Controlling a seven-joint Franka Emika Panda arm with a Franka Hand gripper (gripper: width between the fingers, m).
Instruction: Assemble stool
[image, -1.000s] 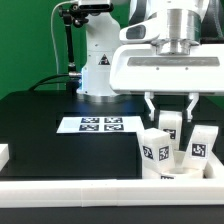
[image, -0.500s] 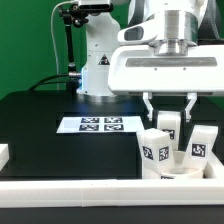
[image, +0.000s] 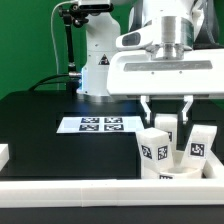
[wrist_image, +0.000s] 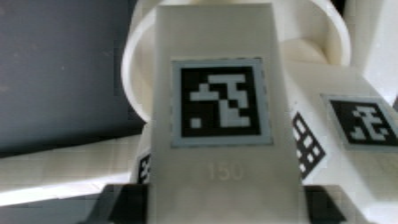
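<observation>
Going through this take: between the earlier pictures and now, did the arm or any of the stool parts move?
The arm, and the rear leg with it: the hand has shifted slightly toward the exterior view's left and perhaps down a little, staying above the rear leg. Nothing was grasped or released. The marker board lies as before; the hand's opening looks unchanged.

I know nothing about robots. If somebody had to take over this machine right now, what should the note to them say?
Gripper: jaws closed on the middle leg, holding it.
Parts: three legs stand upright on the round seat at the exterior view's right; front leg, right leg. Marker board lies flat on the table.
Done: legs standing on the seat.
Left: whether each is fully fastened is unclear; check.
</observation>
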